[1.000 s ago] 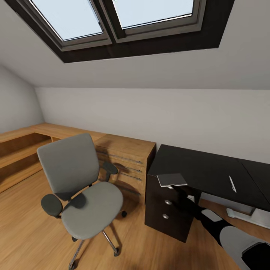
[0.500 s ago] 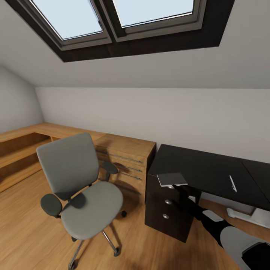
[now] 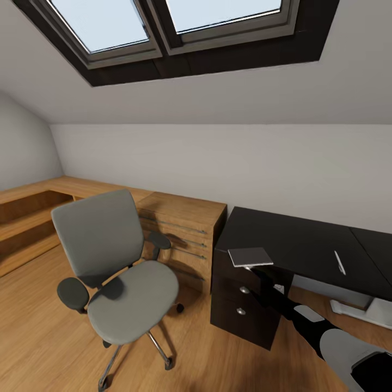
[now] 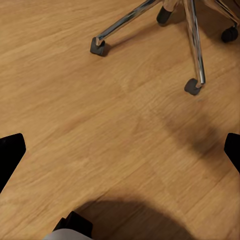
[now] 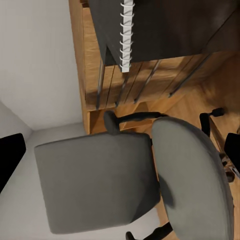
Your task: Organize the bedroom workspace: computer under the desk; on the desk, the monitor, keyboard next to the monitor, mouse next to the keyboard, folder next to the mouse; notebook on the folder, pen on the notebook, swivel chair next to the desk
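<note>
Notebook, thin grey flat rectangle (image 3: 250,256), lies at the black desk's (image 3: 305,245) near-left corner.
Right gripper (image 3: 255,269) beneath it, jaws indiscernible; left jaws apart. Seemingly light, stiff; grip an edge.

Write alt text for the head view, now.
A grey swivel chair with an empty seat stands on the wood floor beside a light wood cabinet. To its right is the black desk, where the right gripper is close to a thin grey notebook at the near corner; a white pen lies farther along. Skylights sit in the sloped ceiling above.
</note>
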`<state>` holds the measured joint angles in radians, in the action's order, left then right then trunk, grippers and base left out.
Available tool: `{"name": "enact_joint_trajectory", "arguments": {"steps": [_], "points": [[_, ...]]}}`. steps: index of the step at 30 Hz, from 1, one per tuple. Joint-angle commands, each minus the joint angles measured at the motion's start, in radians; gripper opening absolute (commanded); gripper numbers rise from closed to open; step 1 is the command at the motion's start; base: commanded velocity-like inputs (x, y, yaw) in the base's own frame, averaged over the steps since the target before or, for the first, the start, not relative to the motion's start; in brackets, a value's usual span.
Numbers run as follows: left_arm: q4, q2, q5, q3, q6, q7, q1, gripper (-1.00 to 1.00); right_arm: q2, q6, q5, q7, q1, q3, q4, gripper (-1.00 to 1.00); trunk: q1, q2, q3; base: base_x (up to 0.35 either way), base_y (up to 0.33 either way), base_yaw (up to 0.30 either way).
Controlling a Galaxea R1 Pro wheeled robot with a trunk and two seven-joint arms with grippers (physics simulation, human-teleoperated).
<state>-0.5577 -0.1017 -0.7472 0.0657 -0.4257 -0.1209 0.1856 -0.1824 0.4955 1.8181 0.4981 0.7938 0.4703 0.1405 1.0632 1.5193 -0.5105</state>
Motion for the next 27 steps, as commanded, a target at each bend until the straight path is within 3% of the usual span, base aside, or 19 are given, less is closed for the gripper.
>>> {"name": "enact_joint_trajectory", "arguments": {"steps": [1, 13, 27], "points": [[-0.001, -0.001, -0.011, 0.006, -0.004, -0.002, 0.0, 1.0, 0.0, 0.003, 0.007, 0.003, 0.001, 0.007, -0.001, 1.0, 0.004, 0.008, -0.004, 0.0, 0.0, 0.0], [-0.001, -0.001, -0.011, 0.006, -0.004, -0.002, 0.0, 1.0, 0.001, 0.001, 0.006, 0.006, 0.001, 0.008, 0.001, 1.0, 0.05, 0.092, -0.042, 0.0, 0.0, 0.0], [0.001, -0.003, -0.011, 0.006, -0.004, -0.002, 0.0, 1.0, 0.003, -0.021, 0.004, 0.032, 0.001, 0.012, 0.008, 1.0, 0.05, 0.092, -0.042, 0.0, 0.0, 0.0]]}}
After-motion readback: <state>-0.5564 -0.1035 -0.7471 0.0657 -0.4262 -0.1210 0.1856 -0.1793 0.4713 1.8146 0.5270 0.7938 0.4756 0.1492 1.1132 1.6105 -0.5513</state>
